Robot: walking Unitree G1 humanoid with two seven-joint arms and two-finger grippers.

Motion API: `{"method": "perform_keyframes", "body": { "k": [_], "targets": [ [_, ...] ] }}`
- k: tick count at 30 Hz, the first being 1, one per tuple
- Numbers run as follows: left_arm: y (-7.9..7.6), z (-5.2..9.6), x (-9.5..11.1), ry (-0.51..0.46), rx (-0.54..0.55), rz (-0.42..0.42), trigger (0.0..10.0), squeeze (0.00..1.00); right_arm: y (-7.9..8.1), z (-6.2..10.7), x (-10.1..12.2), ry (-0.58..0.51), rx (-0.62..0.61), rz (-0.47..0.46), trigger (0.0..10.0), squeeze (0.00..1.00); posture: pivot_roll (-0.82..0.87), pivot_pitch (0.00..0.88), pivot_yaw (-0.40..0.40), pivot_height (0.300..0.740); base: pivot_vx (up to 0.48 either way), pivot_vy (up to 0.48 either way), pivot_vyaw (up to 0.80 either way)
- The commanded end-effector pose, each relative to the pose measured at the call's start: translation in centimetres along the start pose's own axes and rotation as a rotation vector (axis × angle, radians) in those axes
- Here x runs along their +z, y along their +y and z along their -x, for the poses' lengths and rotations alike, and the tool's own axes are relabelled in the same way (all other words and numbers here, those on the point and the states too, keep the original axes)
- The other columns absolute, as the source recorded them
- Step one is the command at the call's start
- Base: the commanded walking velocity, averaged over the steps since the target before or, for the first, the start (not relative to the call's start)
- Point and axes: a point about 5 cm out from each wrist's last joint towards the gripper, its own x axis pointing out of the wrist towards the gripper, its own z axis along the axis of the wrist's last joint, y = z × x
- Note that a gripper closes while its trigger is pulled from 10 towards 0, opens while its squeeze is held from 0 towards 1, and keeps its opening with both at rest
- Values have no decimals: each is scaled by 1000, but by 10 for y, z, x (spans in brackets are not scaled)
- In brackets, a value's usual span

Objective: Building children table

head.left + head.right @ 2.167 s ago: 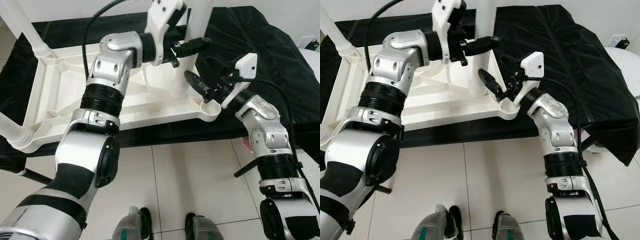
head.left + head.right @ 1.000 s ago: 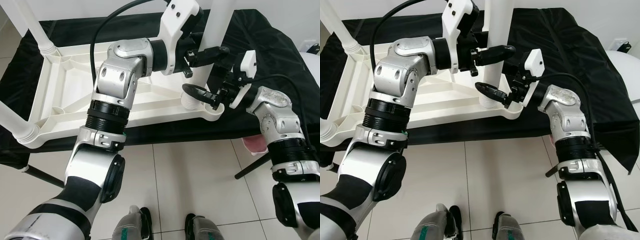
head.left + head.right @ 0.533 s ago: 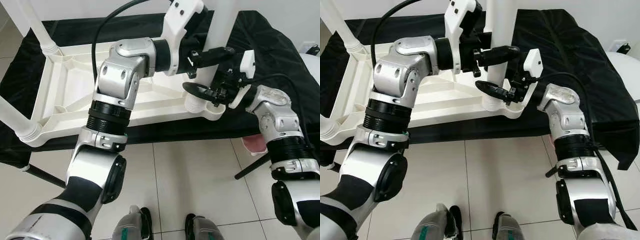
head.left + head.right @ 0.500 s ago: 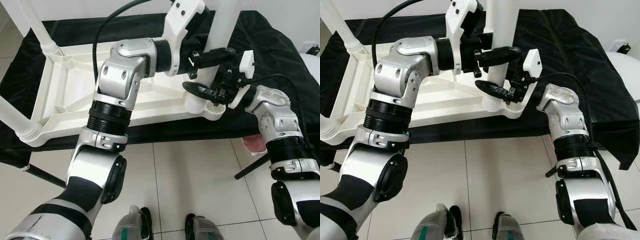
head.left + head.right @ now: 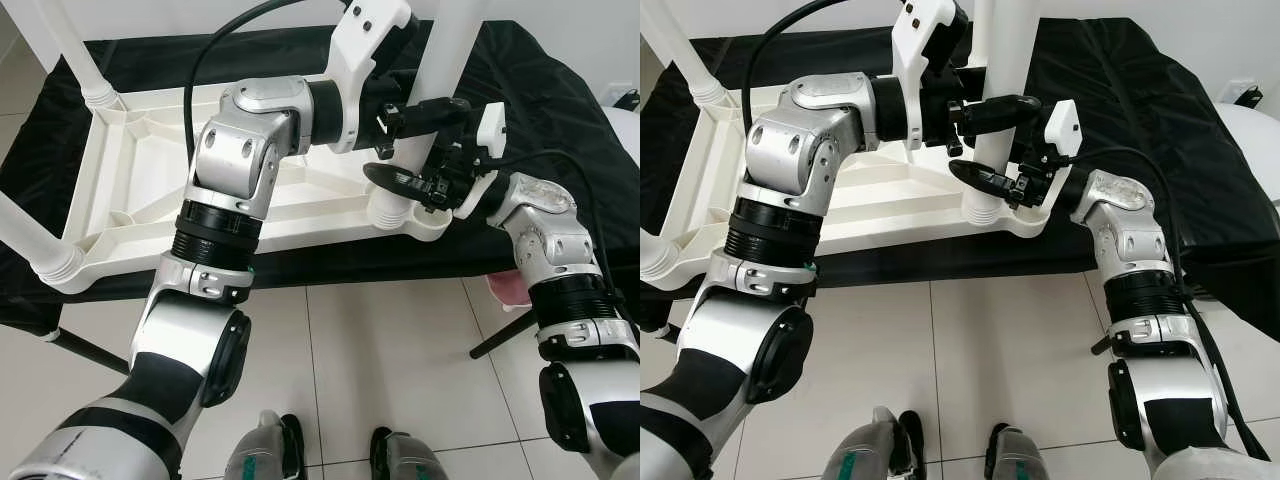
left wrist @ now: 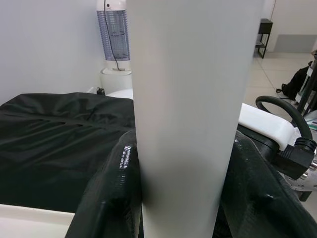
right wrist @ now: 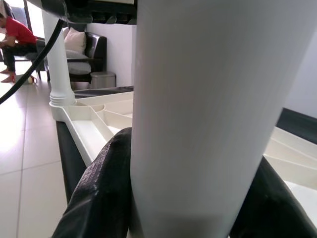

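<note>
While the white table top [image 5: 150, 190] lies upside down on a black cloth [image 5: 540, 90], both arms work on one white table leg [image 5: 1002, 60]. That leg is held straight up beside the open corner socket [image 5: 405, 212] at about 3 o'clock on the table top, the corner nearest the robot's right arm.

The left gripper [image 5: 992, 108] holds the leg higher up. Its black fingers [image 6: 111, 193] sit tight on both sides of the white tube, so it is squeezing the leg. I think it does this to keep the leg straight and stop it from tipping.

The right gripper [image 5: 1002, 182] holds the same leg lower down, near the socket. Its fingers [image 7: 101, 198] also hug the tube on both sides. It is likely there to help push or turn the leg down into its hole.

Three other legs are already in. One stands at about 10 o'clock [image 5: 75, 60], one at about 8 o'clock [image 5: 25, 240] and one at about 2 o'clock on the table top.

So the job looks well along. The leg is not in its socket yet, but next to it. If the leg leans, it could jam.
</note>
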Motion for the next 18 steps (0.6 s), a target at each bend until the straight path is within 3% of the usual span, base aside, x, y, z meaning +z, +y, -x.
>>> {"method": "perform_keyframes", "body": {
  "k": [1, 5, 6, 7, 8, 18],
  "targets": [
    [1, -3, 5, -18, 82, -23, 10000, 0, 4, -3, -6, 9, 34, -46, 0, 0, -101, 147, 48, 740, 0, 0, 0],
    [1, -3, 5, -13, 81, -30, 10000, 0, 2, -2, -6, 13, 26, -50, 0, 0, -102, 151, 46, 740, 0, 0, 0],
    [0, -3, 5, -11, 79, -31, 10000, 0, 1, -1, -6, 21, 23, -48, 4314, 0, -102, 152, 46, 740, 0, 0, 0],
    [0, -3, 5, -11, 79, -31, 10000, 0, 1, -1, -6, 21, 23, -48, 4314, 0, -102, 152, 46, 740, 0, 0, 0],
    [0, -4, 4, -10, 77, -33, 10000, 0, 0, -1, -6, 31, 22, -48, 10000, 0, -102, 152, 46, 740, 0, 0, 0],
    [-2, -4, 5, -9, 64, -40, 10000, 0, 0, 1, -9, 79, 36, -63, 10000, 0, -104, 148, 44, 740, 0, 0, 0]
  ]
}}
